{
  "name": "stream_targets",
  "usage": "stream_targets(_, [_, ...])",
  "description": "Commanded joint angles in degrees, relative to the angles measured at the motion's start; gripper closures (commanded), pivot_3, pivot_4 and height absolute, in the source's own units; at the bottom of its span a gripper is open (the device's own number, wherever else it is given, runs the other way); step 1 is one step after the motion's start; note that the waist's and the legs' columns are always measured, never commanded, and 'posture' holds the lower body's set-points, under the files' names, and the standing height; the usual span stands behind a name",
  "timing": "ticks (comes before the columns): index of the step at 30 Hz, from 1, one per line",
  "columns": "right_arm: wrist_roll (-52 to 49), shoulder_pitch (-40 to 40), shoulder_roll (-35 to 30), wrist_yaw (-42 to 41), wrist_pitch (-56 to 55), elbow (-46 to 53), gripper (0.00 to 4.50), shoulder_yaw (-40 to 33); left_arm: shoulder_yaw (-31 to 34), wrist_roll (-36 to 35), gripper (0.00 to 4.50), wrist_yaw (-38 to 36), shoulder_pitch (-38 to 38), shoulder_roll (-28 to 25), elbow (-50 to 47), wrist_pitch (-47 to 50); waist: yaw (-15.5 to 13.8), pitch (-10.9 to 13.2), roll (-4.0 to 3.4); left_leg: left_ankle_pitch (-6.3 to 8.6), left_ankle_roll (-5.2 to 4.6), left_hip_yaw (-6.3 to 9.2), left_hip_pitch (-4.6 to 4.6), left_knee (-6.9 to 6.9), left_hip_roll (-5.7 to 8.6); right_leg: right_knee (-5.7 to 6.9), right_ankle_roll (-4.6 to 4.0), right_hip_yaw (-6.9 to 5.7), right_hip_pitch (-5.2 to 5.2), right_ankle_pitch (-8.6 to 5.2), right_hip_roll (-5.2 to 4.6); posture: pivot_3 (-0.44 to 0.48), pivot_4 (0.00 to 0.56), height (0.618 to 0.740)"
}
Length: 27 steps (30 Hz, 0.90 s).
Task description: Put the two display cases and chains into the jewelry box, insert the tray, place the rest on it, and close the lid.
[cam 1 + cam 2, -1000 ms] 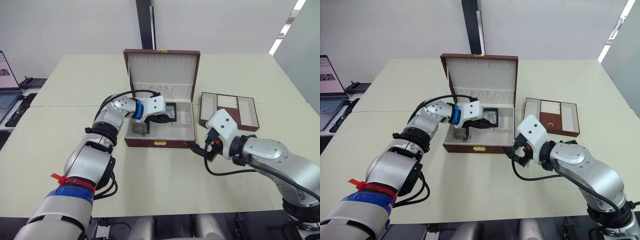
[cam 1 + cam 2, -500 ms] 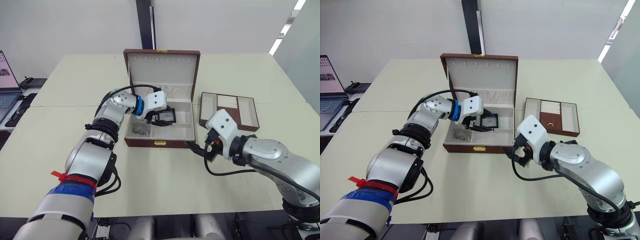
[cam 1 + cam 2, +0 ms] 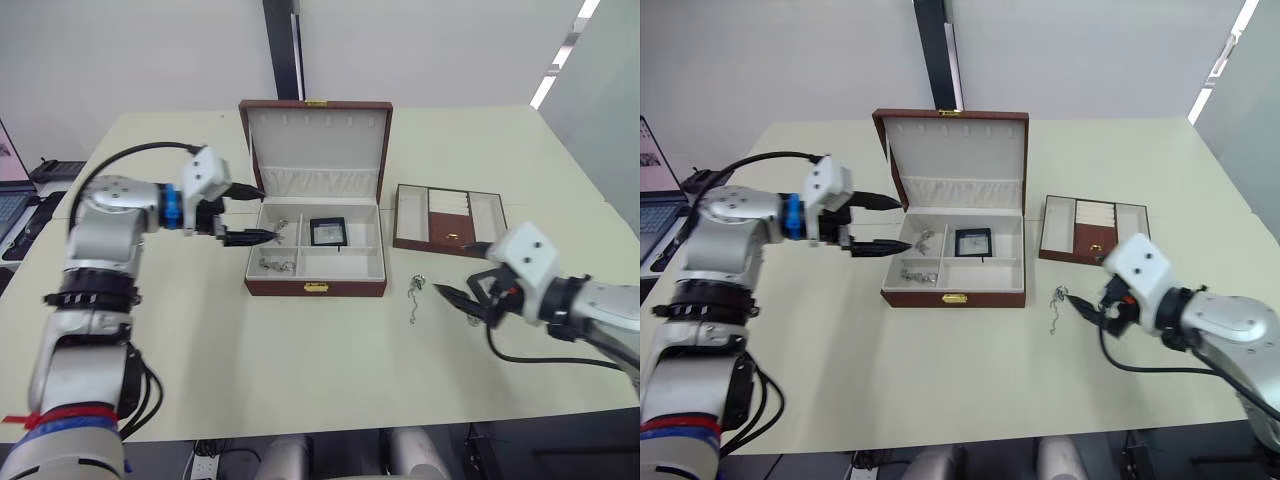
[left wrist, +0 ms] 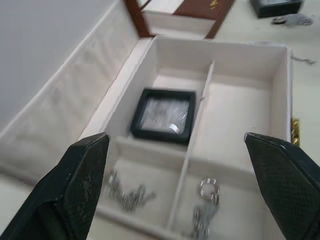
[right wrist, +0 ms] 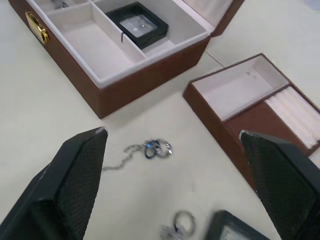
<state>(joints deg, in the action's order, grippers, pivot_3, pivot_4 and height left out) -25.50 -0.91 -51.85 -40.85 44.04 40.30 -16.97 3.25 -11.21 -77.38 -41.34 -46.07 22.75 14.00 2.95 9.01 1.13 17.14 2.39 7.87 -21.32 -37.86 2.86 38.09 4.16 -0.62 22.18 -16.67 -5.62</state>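
Note:
The jewelry box (image 3: 315,288) stands open in mid-table, its lid (image 3: 316,140) upright. One display case (image 3: 328,231) lies flat in a rear compartment, and chains (image 3: 272,265) lie in the left compartments. My left gripper (image 3: 245,213) hovers open and empty just left of the box. The tray (image 3: 450,218) rests right of the box. A thin chain (image 3: 415,298) lies on the table in front of it. My right gripper (image 3: 452,268) is open and empty beside that chain. The right wrist view shows a ring-topped chain (image 5: 175,225) and the second display case (image 5: 235,232) on the table.
A laptop (image 3: 655,190) sits at the far left on the neighbouring table. A small gold clasp (image 3: 317,287) marks the box's front wall. Bare tabletop stretches in front of the box and between box and tray.
My left gripper opened, left the display case in the box and drew back to the left. My right arm pulled away to the right, uncovering the thin chain. The camera also shifted.

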Motion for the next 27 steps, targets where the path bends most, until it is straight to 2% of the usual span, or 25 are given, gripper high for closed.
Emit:
stream_targets(1, [3.2, 6.8, -2.1, -7.1, -10.3, -4.9, 0.00, -10.3, 8.2, -3.1, 0.02, 5.6, 10.3, -3.4, -8.7, 4.3, -0.1, 0.0, -0.01, 0.02, -0.03, -0.06, 0.01, 0.01, -0.01, 0.00, 0.00, 0.05, 0.01, 0.00, 0.00, 0.000, 0.150, 0.740])
stream_targets(4, [3.4, 13.3, -2.4, -11.9, -13.7, -9.2, 0.00, -16.3, 15.1, -5.0, 0.02, 9.7, 22.9, -4.0, -13.0, 5.8, -0.4, 0.0, -0.01, 0.05, -0.07, -0.10, 0.16, 0.02, -0.26, -0.02, 0.00, 0.13, -0.09, 0.00, 0.00, 0.000, 0.150, 0.740])
stream_targets(7, [4.4, 17.2, -2.0, -13.5, -15.7, -11.9, 0.00, -18.9, 19.4, -6.2, 0.02, 13.1, 31.1, -3.1, -14.4, 5.3, -1.0, 0.0, -0.01, 0.10, -0.12, -0.18, 0.26, 0.04, -0.33, -0.02, 0.00, 0.15, -0.15, 0.00, 0.05, 0.000, 0.150, 0.740])
stream_targets(14, [7.2, 24.7, 0.9, -14.2, -20.1, -16.6, 0.00, -21.6, 26.1, -8.1, 0.02, 18.1, 44.8, 0.4, -14.4, 1.7, -1.5, 0.0, -0.05, 0.33, -0.28, -0.18, 0.49, 0.02, -0.40, -0.16, -0.01, 0.20, -0.45, 0.00, -0.02, 0.000, 0.150, 0.740])
stream_targets(19, [8.6, 27.1, 3.3, -13.3, -23.7, -20.2, 0.00, -22.7, 27.8, -10.0, 0.02, 19.9, 50.8, 2.7, -17.0, 1.7, -1.5, 0.0, -0.06, 0.36, -0.25, -0.17, 0.51, 0.03, -0.42, -0.19, -0.01, 0.18, -0.48, -0.01, -0.03, 0.000, 0.150, 0.740])
stream_targets(27, [8.1, 27.5, 3.0, -14.2, -23.9, -23.0, 0.00, -23.3, 26.9, -11.7, 0.02, 21.4, 52.6, 3.3, -19.2, 1.8, -1.5, 0.0, -0.14, 0.38, -0.22, -0.19, 0.53, 0.03, -0.40, -0.21, -0.02, 0.20, -0.51, -0.01, -0.02, 0.000, 0.150, 0.740])
